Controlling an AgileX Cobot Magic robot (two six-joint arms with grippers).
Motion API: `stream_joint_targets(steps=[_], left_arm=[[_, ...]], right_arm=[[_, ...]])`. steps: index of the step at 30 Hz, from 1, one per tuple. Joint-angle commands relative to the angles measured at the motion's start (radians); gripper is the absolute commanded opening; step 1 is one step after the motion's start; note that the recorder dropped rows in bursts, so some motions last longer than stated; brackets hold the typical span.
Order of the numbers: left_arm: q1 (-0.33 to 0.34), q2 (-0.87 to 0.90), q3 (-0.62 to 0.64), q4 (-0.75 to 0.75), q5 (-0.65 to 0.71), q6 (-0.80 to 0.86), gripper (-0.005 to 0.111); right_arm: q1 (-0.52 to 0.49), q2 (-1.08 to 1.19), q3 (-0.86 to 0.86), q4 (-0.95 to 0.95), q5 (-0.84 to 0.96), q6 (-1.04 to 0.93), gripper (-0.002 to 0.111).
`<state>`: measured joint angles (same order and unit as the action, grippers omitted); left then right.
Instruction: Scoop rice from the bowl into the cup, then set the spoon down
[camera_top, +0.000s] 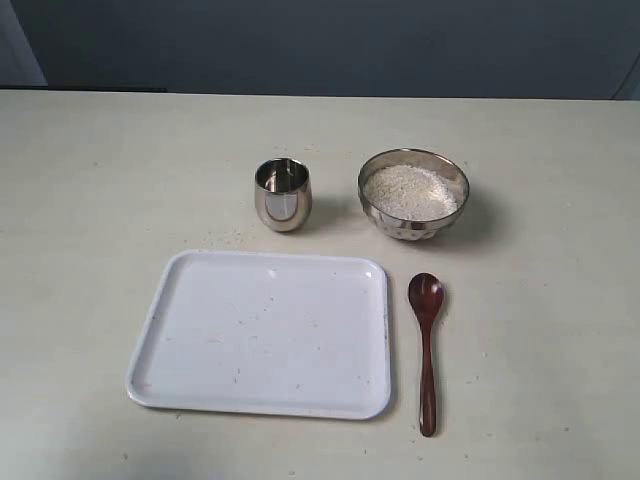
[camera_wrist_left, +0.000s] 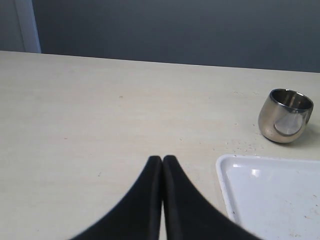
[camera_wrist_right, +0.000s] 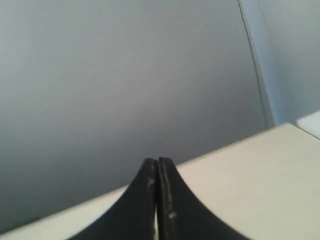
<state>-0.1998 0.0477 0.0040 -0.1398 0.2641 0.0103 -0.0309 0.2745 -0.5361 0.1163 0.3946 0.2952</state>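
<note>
Beige table (camera_top: 80, 180), nothing done yet: left gripper (camera_wrist_left: 162, 159), right gripper (camera_wrist_right: 157, 161) pressed together, empty; spoon (camera_top: 427, 350) untouched, well apart from both; cup (camera_top: 283, 195) looks empty, rice (camera_top: 410, 190) in bowl (camera_top: 410, 229).

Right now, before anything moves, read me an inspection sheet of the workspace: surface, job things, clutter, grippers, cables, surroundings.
Surface: pale table, with a few specks near the cup.
Job's things: bowl holding rice; cup upright beside it, apart, no rice seen inside; spoon flat on the table in front of the bowl, beside the tray, not touching it.
Clutter: white tray, only specks on it.
Grippers: left gripper shut, holding nothing; right gripper shut, holding nothing; neither is near the spoon.
Cables: nothing seen.
Surroundings: grey wall behind the table.
</note>
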Motion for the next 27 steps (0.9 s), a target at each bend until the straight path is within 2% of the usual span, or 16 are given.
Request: stream_joint_targets(steps=[1, 5, 8, 15, 19, 22, 26, 27], left_arm=[[-0.005, -0.001, -0.004, -0.001, -0.011, -0.001, 0.001], [-0.005, -0.001, -0.004, -0.001, -0.011, -0.001, 0.001], [-0.005, -0.001, -0.004, -0.001, -0.011, -0.001, 0.001], [-0.005, -0.001, -0.004, 0.001, -0.011, -0.001, 0.001], [-0.005, -0.001, -0.004, 0.001, -0.011, -0.001, 0.001], [-0.005, -0.001, -0.004, 0.001, -0.011, -0.001, 0.001], [-0.005, -0.001, -0.004, 0.001, -0.011, -0.001, 0.001], [-0.005, -0.001, -0.004, 0.001, -0.011, -0.001, 0.001]], right_arm=[[0.004, 0.358, -0.3, 0.001, 0.421, -0.213, -0.001], [0.013, 0.692, -0.45, 0.102, 0.646, -0.357, -0.001], [0.086, 0.858, -0.443, 0.114, 0.684, -0.346, -0.001], [0.421, 1.145, -0.323, 0.0, 0.519, -0.106, -0.001], [0.565, 1.26, -0.321, 0.026, 0.455, -0.11, 0.0], [0.632, 1.324, -0.321, 0.065, 0.431, -0.139, 0.013], [0.68, 1.375, -0.321, 0.14, 0.383, -0.137, 0.048], [0.686, 1.381, -0.321, 0.163, 0.373, -0.137, 0.053]])
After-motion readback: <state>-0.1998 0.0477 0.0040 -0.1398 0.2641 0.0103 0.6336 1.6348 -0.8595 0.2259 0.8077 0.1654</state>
